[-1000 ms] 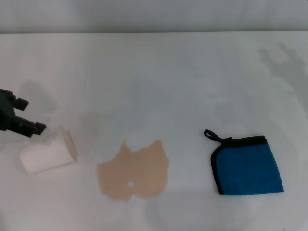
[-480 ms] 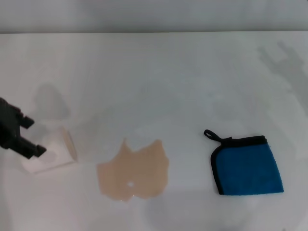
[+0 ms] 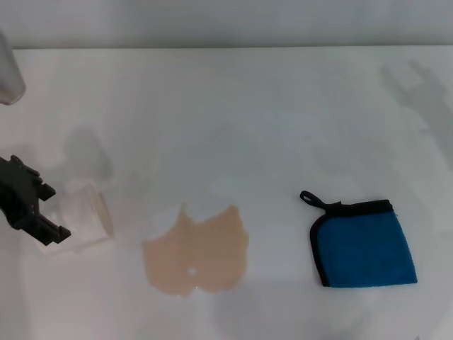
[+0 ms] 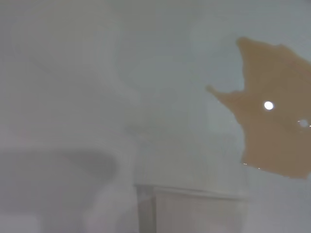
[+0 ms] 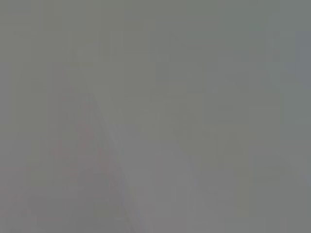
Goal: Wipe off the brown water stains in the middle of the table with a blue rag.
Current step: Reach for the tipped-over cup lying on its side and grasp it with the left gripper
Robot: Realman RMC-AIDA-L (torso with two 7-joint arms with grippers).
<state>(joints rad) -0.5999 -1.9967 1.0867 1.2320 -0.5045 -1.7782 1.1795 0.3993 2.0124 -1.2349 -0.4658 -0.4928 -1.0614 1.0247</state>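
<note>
The brown water stains (image 3: 197, 253) lie as one flat tan puddle with a tiny white dot on the white table (image 3: 233, 113), near the front middle. They also show in the left wrist view (image 4: 274, 131). The blue rag (image 3: 364, 244), with black trim and a loop, lies flat to the right of the stain, untouched. My left gripper (image 3: 53, 211) is at the far left, low over the table. It is open, with its two black fingers either side of the closed end of a white paper cup (image 3: 83, 219) that lies on its side. My right gripper is out of view.
The paper cup's open mouth faces the stain, about a hand's width left of it. The cup's rim fills the near part of the left wrist view (image 4: 194, 208). The right wrist view shows only plain grey. A pale rounded part of my left arm shows at the far left edge.
My left gripper has moved from beyond the cup toward the front of the table and now sits at the cup's closed end. The stain and the rag have not moved.
</note>
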